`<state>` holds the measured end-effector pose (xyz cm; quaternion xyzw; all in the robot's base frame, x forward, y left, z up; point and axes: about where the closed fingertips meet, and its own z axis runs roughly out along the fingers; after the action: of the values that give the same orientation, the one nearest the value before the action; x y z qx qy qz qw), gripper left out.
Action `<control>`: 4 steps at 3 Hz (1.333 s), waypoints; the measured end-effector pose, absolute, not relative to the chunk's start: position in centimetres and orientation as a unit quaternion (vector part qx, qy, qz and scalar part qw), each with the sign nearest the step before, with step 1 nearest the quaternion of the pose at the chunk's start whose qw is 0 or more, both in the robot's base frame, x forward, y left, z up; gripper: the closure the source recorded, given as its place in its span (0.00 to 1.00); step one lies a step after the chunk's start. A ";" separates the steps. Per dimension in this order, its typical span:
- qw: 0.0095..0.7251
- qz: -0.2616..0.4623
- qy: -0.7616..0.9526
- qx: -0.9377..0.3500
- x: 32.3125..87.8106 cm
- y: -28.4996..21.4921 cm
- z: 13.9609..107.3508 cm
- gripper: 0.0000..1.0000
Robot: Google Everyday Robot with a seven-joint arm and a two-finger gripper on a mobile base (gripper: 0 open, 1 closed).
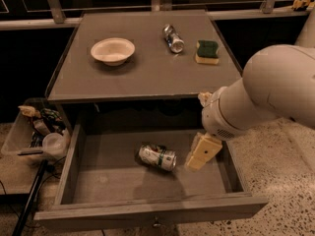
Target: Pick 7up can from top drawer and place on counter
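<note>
We see the top drawer (147, 211) pulled wide open below the counter (147, 80), its small knob (156, 224) just showing at the bottom edge of the front panel. The 7up can (157, 157) lies on its side on the drawer floor, near the middle. The gripper (203, 153) hangs inside the drawer just right of the can and apart from it, at the end of the bulky white arm (266, 92) that reaches in from the right (it is wide open).

On the flat grey counter sit a pale bowl (112, 50) toward the left, a silver-blue can (173, 38) lying on its side near the back, and a green and yellow sponge (207, 51) just right of it.

The room is dim. Behind the counter runs a pale rail with upright posts (54, 4) against darkness. The speckled floor (290, 181) shows at right, and a clear bin (15, 141) of clutter stands left of the drawer.
</note>
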<state>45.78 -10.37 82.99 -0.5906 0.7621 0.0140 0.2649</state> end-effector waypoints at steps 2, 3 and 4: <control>0.281 0.055 0.781 -0.555 46.3 -10.0 79.2 0.00; 0.296 0.086 0.795 -0.522 46.8 -9.6 76.0 0.00; 0.311 0.118 0.803 -0.495 47.2 -8.6 73.0 0.00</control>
<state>47.25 -8.58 72.98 -0.4949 0.8028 0.1178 0.3110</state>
